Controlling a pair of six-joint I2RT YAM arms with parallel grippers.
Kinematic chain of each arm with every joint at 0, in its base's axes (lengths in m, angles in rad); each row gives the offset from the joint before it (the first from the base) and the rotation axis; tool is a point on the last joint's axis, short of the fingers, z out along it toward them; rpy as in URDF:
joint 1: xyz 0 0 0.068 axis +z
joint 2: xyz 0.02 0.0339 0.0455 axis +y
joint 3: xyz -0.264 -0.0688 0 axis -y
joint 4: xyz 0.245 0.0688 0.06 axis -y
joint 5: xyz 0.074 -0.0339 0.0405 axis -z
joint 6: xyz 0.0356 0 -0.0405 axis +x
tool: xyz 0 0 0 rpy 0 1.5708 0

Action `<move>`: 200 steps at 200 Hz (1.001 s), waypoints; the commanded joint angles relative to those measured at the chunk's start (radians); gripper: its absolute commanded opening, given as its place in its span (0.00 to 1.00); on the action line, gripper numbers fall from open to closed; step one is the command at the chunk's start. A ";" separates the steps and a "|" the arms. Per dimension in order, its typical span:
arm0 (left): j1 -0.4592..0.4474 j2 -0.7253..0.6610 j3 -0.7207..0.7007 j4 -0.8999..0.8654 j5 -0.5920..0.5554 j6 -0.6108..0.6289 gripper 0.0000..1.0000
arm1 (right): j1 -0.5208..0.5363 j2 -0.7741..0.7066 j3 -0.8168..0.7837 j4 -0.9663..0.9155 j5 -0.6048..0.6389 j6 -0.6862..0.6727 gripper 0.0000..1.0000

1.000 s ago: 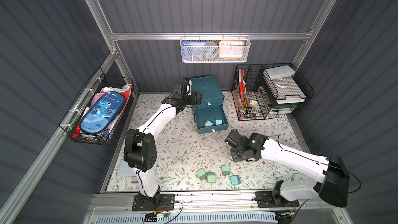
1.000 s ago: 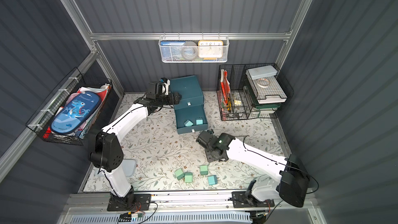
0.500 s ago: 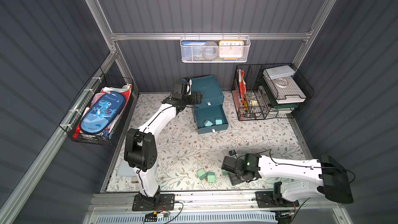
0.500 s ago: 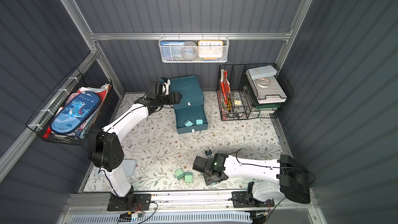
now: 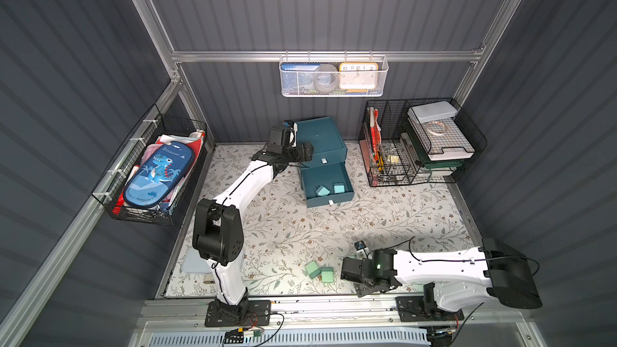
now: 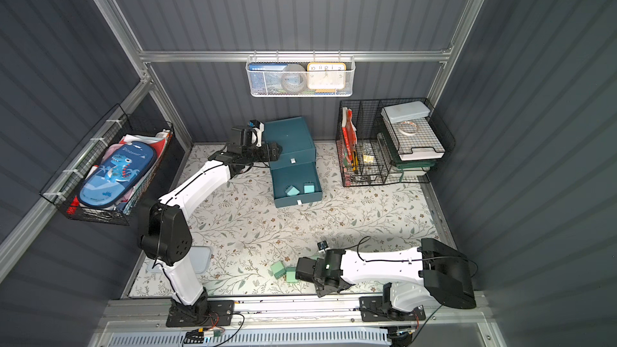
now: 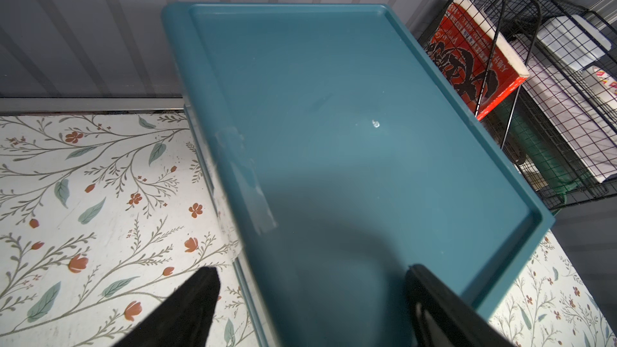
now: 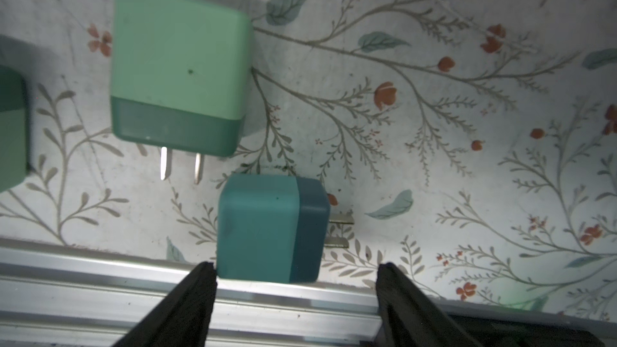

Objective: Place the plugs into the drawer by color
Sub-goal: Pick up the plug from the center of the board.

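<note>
Our right gripper point(image 8: 295, 268) has swung from mid-table to the desk's point(image 5: 283, 228) front edge, jaws spread wide just short of a blue plug point(image 8: 263, 225), so we judge another pick is starting, while our left gripper point(image 7: 310, 272) stands open at the drawer.

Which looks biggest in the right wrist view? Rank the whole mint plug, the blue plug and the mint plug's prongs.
1. Mint plug
2. Blue plug
3. Prongs
Plug ranking may owe to camera nearness.
</note>
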 commanded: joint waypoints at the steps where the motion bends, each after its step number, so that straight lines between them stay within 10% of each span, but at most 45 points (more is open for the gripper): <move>1: -0.001 0.028 -0.017 -0.068 -0.018 0.014 0.91 | 0.006 0.038 -0.031 0.015 0.029 0.023 0.80; 112: -0.001 0.029 -0.018 -0.068 -0.018 0.013 0.92 | -0.118 -0.045 -0.113 -0.019 0.083 0.012 0.78; 200: -0.001 0.026 -0.016 -0.066 -0.013 0.010 0.91 | -0.309 -0.256 -0.253 0.133 0.053 0.044 0.53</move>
